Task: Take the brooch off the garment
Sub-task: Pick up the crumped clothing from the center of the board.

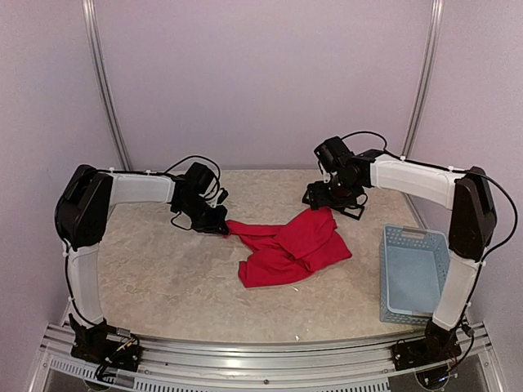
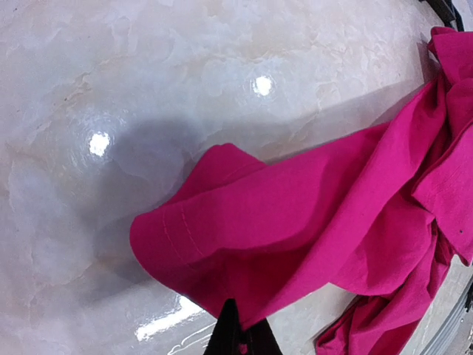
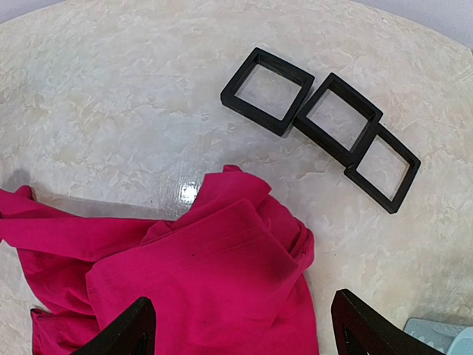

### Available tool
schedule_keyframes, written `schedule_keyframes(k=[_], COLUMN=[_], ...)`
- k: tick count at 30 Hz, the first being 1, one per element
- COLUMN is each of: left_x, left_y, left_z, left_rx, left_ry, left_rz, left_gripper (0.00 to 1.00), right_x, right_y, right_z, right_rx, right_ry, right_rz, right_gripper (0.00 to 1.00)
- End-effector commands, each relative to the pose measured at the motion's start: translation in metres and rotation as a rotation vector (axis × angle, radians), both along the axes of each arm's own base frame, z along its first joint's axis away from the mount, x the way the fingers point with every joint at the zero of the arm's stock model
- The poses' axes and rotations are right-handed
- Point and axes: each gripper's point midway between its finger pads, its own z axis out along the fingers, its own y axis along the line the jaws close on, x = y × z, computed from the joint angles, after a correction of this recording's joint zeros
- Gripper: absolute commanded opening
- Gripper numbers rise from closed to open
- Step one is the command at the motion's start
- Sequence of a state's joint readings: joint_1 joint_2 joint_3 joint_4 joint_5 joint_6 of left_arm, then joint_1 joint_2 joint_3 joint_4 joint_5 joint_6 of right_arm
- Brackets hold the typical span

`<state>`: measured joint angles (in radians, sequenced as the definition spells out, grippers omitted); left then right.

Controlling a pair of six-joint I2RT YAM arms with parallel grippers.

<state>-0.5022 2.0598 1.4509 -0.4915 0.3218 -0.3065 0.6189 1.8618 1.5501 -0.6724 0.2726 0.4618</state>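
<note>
The red garment [image 1: 290,245] lies crumpled at mid-table, one corner drawn out to the left. My left gripper [image 1: 221,226] is shut on that corner; in the left wrist view the hemmed edge of the garment [image 2: 295,214] runs into the closed gripper [image 2: 244,334] and lifts slightly off the table. My right gripper [image 1: 331,200] hovers open over the far right corner of the garment [image 3: 199,281], its two fingertips [image 3: 129,329] wide apart on either side of the folded cloth. The brooch shows in no view.
Three black square frames [image 3: 325,122] lie in a row on the marble table [image 1: 163,278] just beyond the garment, under the right wrist [image 1: 351,208]. A pale blue plastic basket [image 1: 413,273] stands at the right edge, close to the right arm's base.
</note>
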Motion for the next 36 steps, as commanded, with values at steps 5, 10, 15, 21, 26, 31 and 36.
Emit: schedule_keyframes(k=[5, 10, 15, 21, 26, 31, 36], left_x=[0.002, 0.003, 0.004, 0.007, 0.009, 0.018, 0.046], left_y=[0.002, 0.001, 0.000, 0.001, 0.004, 0.016, 0.058], left_z=[0.023, 0.024, 0.026, 0.028, 0.030, 0.035, 0.090], left_rx=[0.006, 0.007, 0.007, 0.013, 0.024, 0.030, 0.011], left_ry=[-0.048, -0.051, -0.057, -0.062, -0.068, -0.076, -0.192], left_rz=[-0.002, -0.007, -0.010, -0.006, 0.005, 0.060, 0.244], left_gripper=[0.00, 0.00, 0.00, 0.00, 0.00, 0.00, 0.00], right_x=[0.013, 0.024, 0.036, 0.039, 0.043, 0.048, 0.045], right_y=[-0.006, -0.013, -0.016, -0.013, -0.008, -0.008, -0.021], right_z=[-0.019, -0.037, -0.042, -0.047, -0.050, -0.035, 0.038], right_rx=[0.026, 0.002, 0.006, -0.007, 0.004, 0.011, 0.050], right_ry=[0.049, 0.062, 0.050, 0.045, 0.040, 0.000, -0.171], right_rz=[0.005, -0.023, -0.013, 0.024, 0.045, 0.036, 0.004], right_gripper=[0.83, 0.80, 0.70, 0.40, 0.19, 0.00, 0.00])
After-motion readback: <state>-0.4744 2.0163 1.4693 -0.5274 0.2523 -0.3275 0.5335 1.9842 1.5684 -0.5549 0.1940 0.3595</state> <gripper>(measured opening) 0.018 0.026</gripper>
